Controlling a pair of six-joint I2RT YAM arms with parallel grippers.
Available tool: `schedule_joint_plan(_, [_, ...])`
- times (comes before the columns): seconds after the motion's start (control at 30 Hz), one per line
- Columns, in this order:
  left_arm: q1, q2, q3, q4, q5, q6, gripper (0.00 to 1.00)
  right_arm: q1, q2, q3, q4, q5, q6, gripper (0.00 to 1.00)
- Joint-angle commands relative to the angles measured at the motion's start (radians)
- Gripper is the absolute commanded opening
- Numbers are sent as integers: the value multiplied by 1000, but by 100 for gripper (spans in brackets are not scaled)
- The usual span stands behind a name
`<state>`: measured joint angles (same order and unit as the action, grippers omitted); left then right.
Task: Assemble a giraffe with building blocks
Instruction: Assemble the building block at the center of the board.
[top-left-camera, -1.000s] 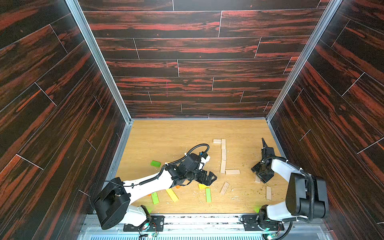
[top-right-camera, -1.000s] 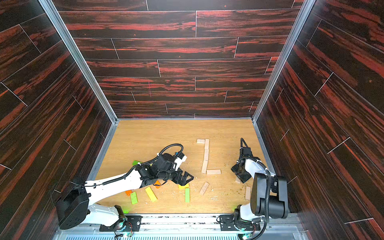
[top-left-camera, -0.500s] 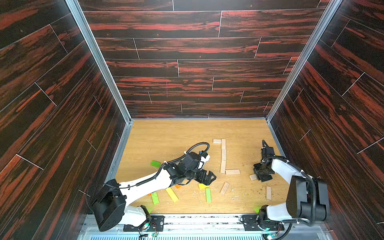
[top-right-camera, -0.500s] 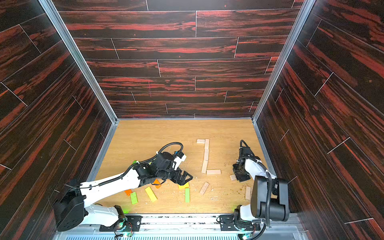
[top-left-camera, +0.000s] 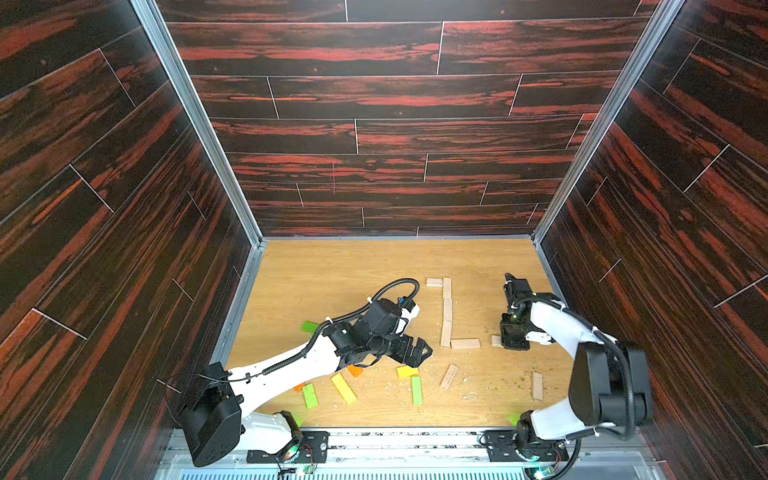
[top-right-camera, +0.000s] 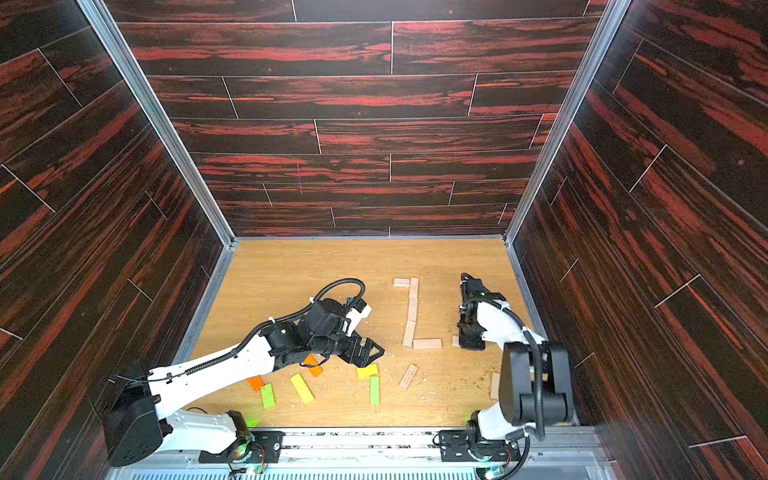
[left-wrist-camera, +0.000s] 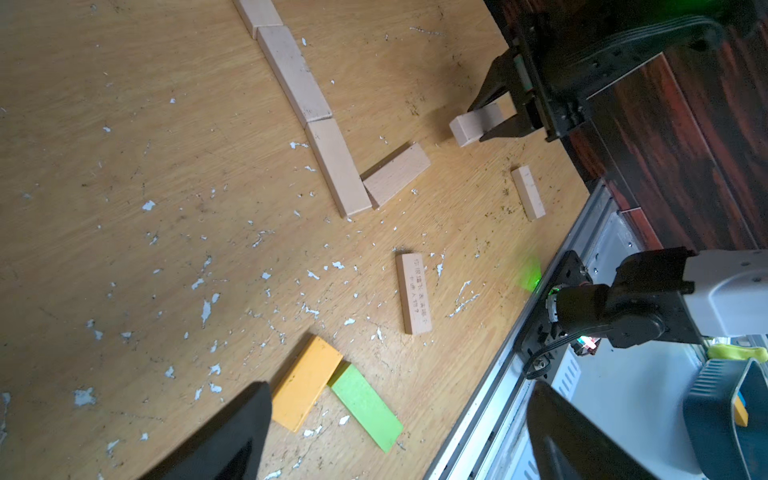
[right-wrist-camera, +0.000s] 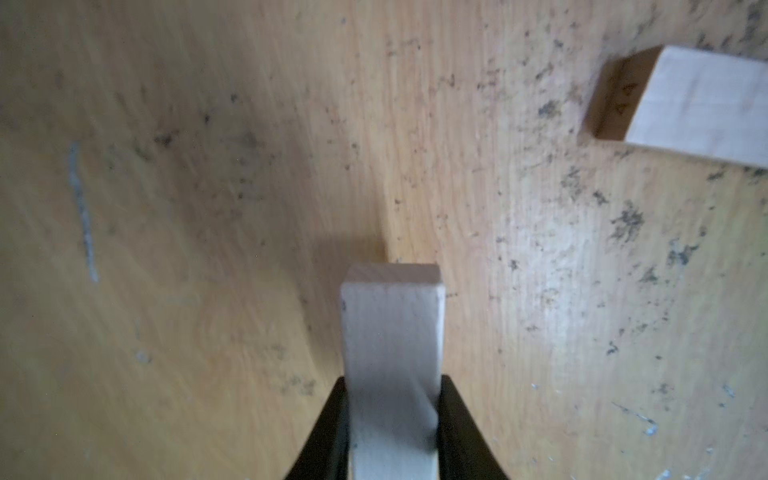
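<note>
Both top views are sharp and evenly lit from above: the wooden floor (top-left-camera: 332, 270) is bright, the dark walls (top-left-camera: 104, 208) are dim and splay outward toward the edges, and the 2 arms (top-left-camera: 291, 365) throw only faint, soft shadows. The left wrist view is crisp, with a green glow (left-wrist-camera: 530, 274) on the floor by the near rail. The right wrist view is soft and smeared, its pale plank (right-wrist-camera: 392, 353) shadowing the floor, a whitish sheen beside it.

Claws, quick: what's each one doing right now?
Left claw: open, holding nothing.
Right claw: closed on a pale block.
</note>
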<state>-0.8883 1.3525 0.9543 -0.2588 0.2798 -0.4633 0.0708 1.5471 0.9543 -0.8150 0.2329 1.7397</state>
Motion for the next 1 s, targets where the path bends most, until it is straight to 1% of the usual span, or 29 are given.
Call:
schedule_joint_plan(0.0, [3, -5, 9, 38, 0, -28, 99, 15, 57, 45, -62, 46, 9, 5])
schedule_joint_plan(0.1, [13, 10, -8, 107, 4, -78, 98, 29, 104, 80, -80, 63, -30, 5])
schedule_joint_plan(0.2, [35, 41, -27, 206, 37, -141, 98, 47, 138, 98, -79, 76, -52, 5])
schedule_joint_plan(0.37, [65, 161, -28, 361, 135, -247, 94, 62, 188, 110, -64, 72, -79, 5])
schedule_joint_plan(0.47, [68, 229, -21, 437, 161, -296, 93, 70, 209, 112, -57, 76, -93, 6])
schedule_joint_plan(0.73, [69, 357, 7, 553, 176, -354, 90, 95, 240, 114, -43, 81, -108, 6])
schedule_joint_plan(0.97, [70, 444, 24, 609, 177, -375, 89, 107, 243, 112, -31, 83, -102, 9])
